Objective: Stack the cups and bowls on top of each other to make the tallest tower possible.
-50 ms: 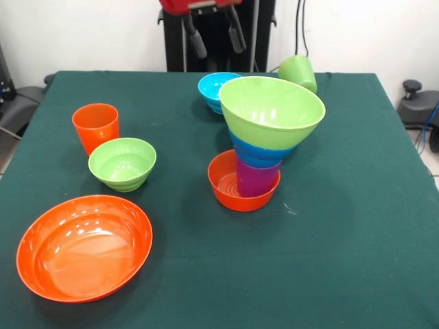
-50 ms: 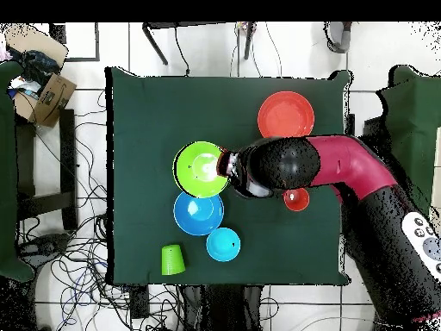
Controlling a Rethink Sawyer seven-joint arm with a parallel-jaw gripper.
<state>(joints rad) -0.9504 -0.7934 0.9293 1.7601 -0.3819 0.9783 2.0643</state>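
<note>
The tower stands mid-table: a small orange bowl [image 1: 243, 184] holds a purple cup [image 1: 257, 179], then a blue bowl [image 1: 264, 152], with a large lime green bowl [image 1: 271, 110] on top. An orange cup [image 1: 95, 127] stands upright at the left. A lime green cup [image 1: 298, 72] lies tipped at the back. A small green bowl [image 1: 122, 163], a large orange bowl [image 1: 84, 247] and a light blue bowl [image 1: 218, 89] sit loose. My gripper [image 1: 217, 40] hangs open at the top edge, above and behind the tower, holding nothing. In the overhead view the arm [image 2: 344, 168] reaches beside the green bowl [image 2: 201, 168].
A dark green cloth [image 1: 357, 226] covers the table. In the overhead view, the arm hides the small green bowl. Cables [image 2: 60, 250] and a cardboard box [image 2: 52, 95] lie on the floor beside the table.
</note>
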